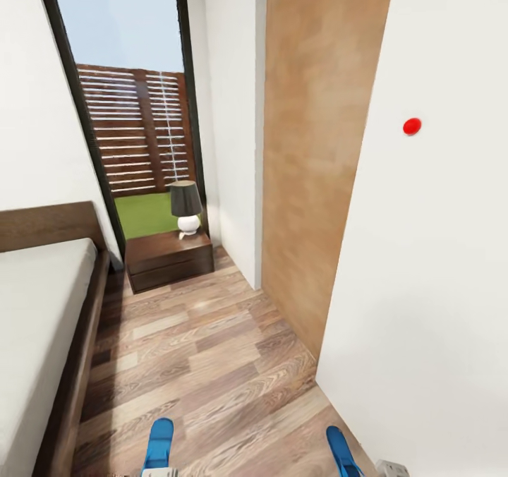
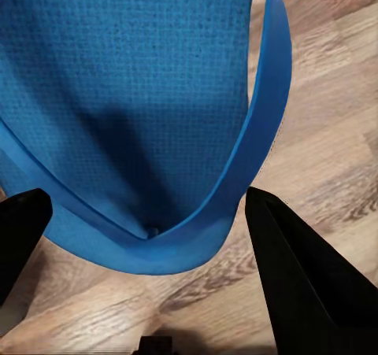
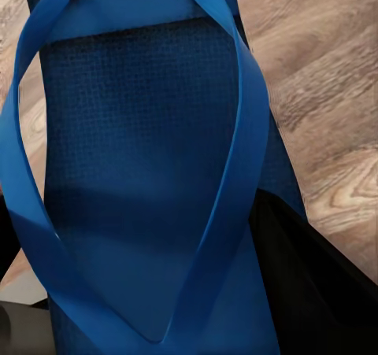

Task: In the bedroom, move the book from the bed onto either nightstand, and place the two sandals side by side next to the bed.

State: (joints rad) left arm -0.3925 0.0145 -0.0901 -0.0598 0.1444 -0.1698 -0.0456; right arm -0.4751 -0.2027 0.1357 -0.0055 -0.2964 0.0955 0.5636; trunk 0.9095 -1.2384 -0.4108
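Two bright-blue sandals show at the bottom of the head view, one (image 1: 159, 443) near the bed (image 1: 42, 308) and the other (image 1: 343, 452) near the white wall. My left gripper (image 2: 148, 196) holds the toe end of one sandal (image 2: 134, 95) across its width, with black fingers (image 2: 299, 276) touching both edges. My right gripper (image 3: 134, 213) is shut on the other sandal (image 3: 142, 150), which hides most of its fingers (image 3: 315, 292). The nightstand (image 1: 169, 258) stands beside the bed's head end. The book is out of view.
A dark-shaded lamp (image 1: 185, 207) stands on the nightstand in front of a tall dark-framed window (image 1: 134, 110). A wood-plank floor strip (image 1: 204, 350) runs between the bed frame and a brown panel wall (image 1: 310, 180). A white wall (image 1: 430, 251) closes the right side.
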